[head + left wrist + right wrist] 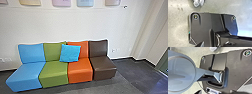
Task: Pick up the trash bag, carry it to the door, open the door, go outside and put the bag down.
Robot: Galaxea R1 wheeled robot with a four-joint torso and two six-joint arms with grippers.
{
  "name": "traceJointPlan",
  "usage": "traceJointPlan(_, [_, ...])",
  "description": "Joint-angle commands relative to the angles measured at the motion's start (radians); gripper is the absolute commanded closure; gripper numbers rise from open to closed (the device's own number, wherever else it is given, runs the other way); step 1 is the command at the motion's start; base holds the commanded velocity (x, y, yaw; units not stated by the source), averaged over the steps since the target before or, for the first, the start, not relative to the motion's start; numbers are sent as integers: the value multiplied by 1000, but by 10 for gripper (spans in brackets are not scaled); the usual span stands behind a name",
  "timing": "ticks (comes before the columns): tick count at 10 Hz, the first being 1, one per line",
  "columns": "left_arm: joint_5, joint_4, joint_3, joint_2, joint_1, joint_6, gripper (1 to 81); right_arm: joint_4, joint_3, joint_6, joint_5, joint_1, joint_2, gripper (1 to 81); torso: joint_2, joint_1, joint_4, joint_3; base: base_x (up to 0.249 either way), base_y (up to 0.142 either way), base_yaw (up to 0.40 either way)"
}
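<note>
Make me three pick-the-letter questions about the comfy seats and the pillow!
1. Where is the pillow?
A) On the floor
B) Where the green seat and orange seat meet
C) On the wall

2. How many seats are in the row?
A) Two
B) Six
C) Four

3. How is the pillow set?
A) Leaning on the backrests
B) Folded up
C) Hanging

Answers:
1 B, it overlaps both colours.
2 C, blue seat, green, orange, brown seat.
3 A, its wide face points forward.

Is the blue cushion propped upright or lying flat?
Propped upright: the cushion leans across the green backrest and the orange backrest, its broad face turned toward the head camera.
</note>
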State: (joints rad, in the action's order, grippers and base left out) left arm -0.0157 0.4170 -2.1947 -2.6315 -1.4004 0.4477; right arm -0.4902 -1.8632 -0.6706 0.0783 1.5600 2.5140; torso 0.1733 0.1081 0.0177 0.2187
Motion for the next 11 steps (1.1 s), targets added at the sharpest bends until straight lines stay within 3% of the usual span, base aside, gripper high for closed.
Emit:
traceJointPlan(1, [74,-60,6,40,83,3,10,-33,130,13,-78,-62,-113,10,97,63,0,-2,0,0,0])
traceJointPlan(4, [154,-121,4,50,154,2,10,-37,223,13,-78,-80,-174,10,191,122,0,18,0,0,0])
traceJointPlan(11, [158,-190,4,65,197,2,10,-62,210,11,-80,-102,-140,10,450,284,0,19,0,0,0])
